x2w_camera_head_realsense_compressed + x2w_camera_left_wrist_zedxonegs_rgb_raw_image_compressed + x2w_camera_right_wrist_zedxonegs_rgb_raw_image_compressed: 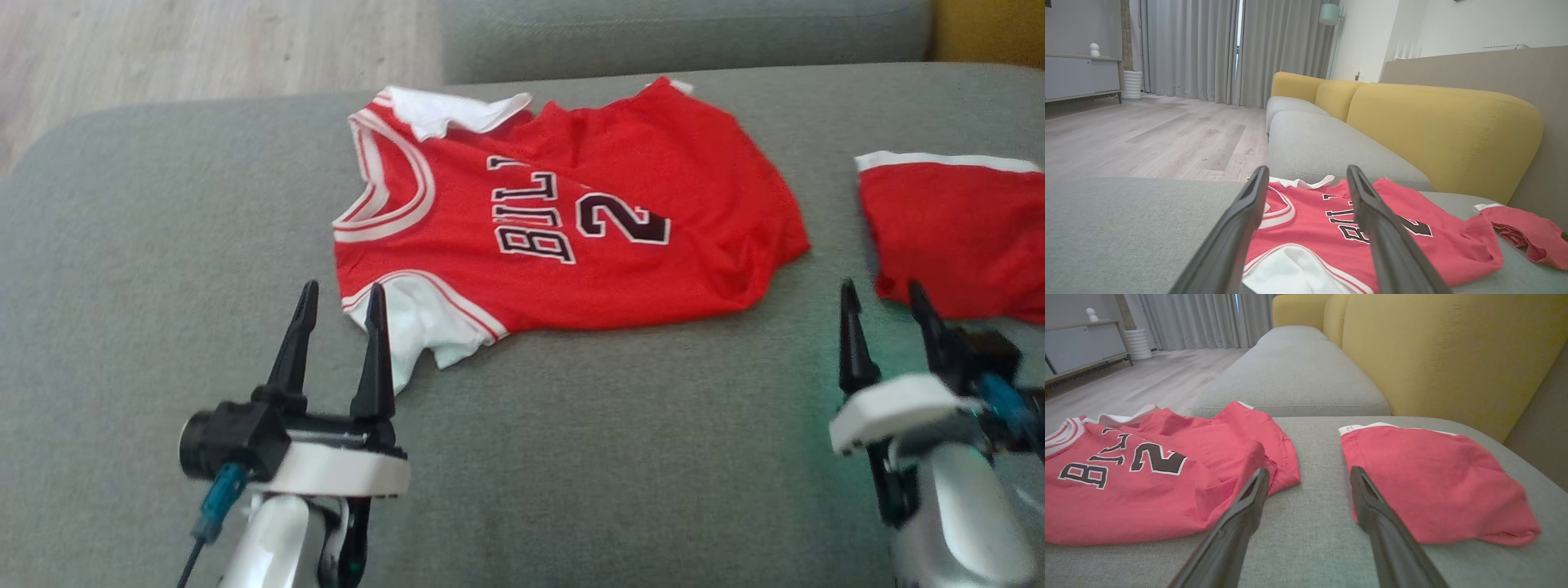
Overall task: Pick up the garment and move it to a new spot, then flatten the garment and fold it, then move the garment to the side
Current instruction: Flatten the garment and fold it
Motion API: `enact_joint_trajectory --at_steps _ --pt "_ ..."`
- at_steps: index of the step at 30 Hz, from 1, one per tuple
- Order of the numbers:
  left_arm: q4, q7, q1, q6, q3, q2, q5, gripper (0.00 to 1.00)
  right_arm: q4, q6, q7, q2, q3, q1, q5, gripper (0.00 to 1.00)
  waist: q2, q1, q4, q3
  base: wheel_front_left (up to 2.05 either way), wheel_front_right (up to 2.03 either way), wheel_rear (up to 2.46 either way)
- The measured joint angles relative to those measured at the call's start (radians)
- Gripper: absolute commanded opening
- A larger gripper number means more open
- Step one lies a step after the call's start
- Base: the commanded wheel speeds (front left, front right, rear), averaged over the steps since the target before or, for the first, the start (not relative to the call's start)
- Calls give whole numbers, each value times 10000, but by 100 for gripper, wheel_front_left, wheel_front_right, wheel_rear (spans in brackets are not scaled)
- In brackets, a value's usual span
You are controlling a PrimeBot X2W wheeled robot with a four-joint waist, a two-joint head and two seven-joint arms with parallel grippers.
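Here, in the head view, the jersey [571, 220] lies on the grey cushion [571, 457] with its long axis running left to right, collar to the left and hem to the right. The left gripper [344, 287] stands released and empty, just near of the white sleeve [416, 331], so this arm is nearer. The right gripper [882, 286], also spread and empty, sits beside the shorts [955, 237]. In the left wrist view, the left gripper [1307, 169] points straight along the jersey [1314, 228], sleeve [1286, 273] seen between its fingers. In the right wrist view, the right gripper [1309, 470] faces the bare gap between hem [1274, 465] and shorts [1429, 486]. Open room lies near; the far seam is close.
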Motion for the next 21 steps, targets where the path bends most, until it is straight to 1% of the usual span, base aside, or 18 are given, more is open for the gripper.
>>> enact_joint_trajectory --at_steps 4,9,13,21 --pt "-15 0 277 0 48 2 0 100 -1164 0 -102 0 88 898 451 100 0 -1 -250 -152 0 0 0" --pt "-46 0 294 -17 54 2 -10 100 -2036 0 -173 4 322 1296 723 100 0 0 -320 -133 0 0 0" --pt "-44 0 289 -75 48 4 -10 100 -2385 0 -173 21 362 1307 825 100 0 0 -237 -72 0 0 0" --pt "-19 2 279 -88 40 4 -12 100 -2665 0 -173 21 403 1318 917 100 0 0 -105 13 0 0 0"
